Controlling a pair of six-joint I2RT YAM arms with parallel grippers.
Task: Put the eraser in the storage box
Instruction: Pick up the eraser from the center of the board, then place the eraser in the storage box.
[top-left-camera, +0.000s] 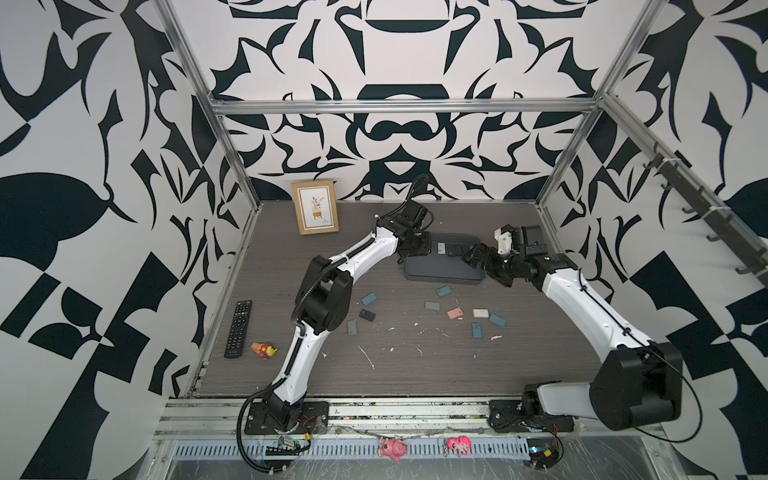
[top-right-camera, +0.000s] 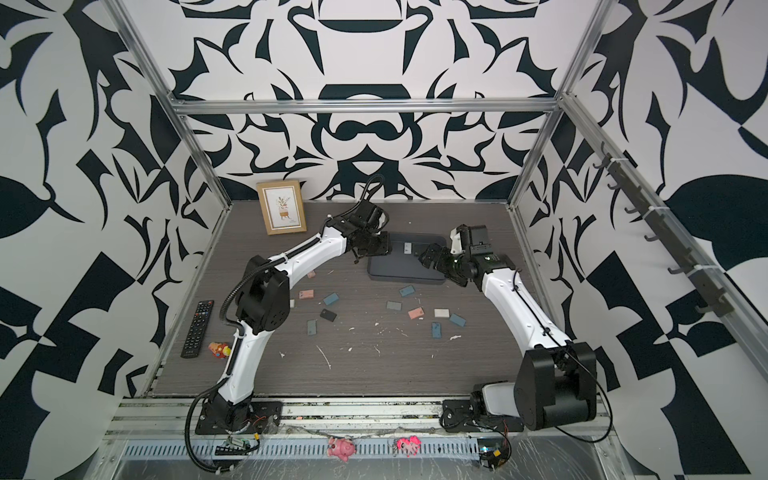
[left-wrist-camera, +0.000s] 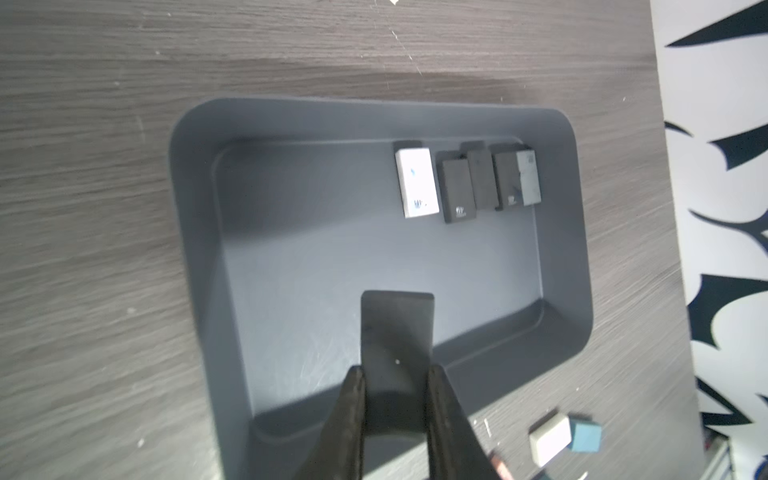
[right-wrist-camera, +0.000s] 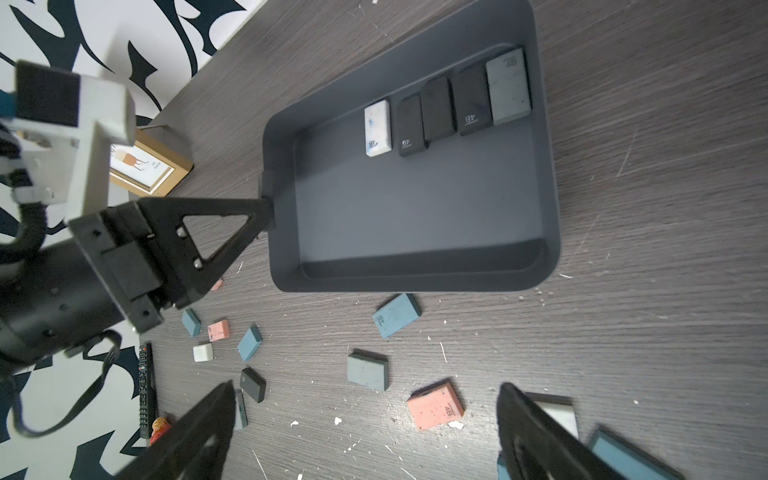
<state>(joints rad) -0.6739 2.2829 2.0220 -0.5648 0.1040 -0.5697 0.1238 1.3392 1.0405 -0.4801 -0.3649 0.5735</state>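
- in both top views the storage box (top-left-camera: 440, 274) (top-right-camera: 405, 274) is lying flat on the table (top-left-camera: 415, 374). the left gripper (top-left-camera: 419, 246) is reaching over one short end of the box, and the right gripper (top-left-camera: 473, 254) is hanging at the opposite end.
- loose erasers are lying scattered on the table along the box's long near side. among them a blue eraser (top-left-camera: 444, 291) is lying just beside the box and a pink eraser (top-left-camera: 454, 313) a little farther out.
- a picture frame (top-left-camera: 315, 207) is standing well apart from the box.
- what the left gripper is holding is too small to make out here.
- in the left wrist view the left gripper (left-wrist-camera: 397, 374) is clamping a dark eraser (left-wrist-camera: 397, 328) between its fingers, holding it above the storage box (left-wrist-camera: 199, 208) near one wall.
- five erasers are lying in a row inside the box against a long wall, running into a corner: a white eraser (left-wrist-camera: 417, 183), three black erasers (left-wrist-camera: 458, 191) and a grey eraser (left-wrist-camera: 528, 178).
- in the right wrist view the right gripper (right-wrist-camera: 365, 386) is hovering with its jaws standing wide apart and nothing gripped. the storage box (right-wrist-camera: 415, 199) and the loose erasers are showing beyond them.
- the left gripper is showing at the rim of a short side of the box, pinching the dark eraser (right-wrist-camera: 268, 183) at its tip.
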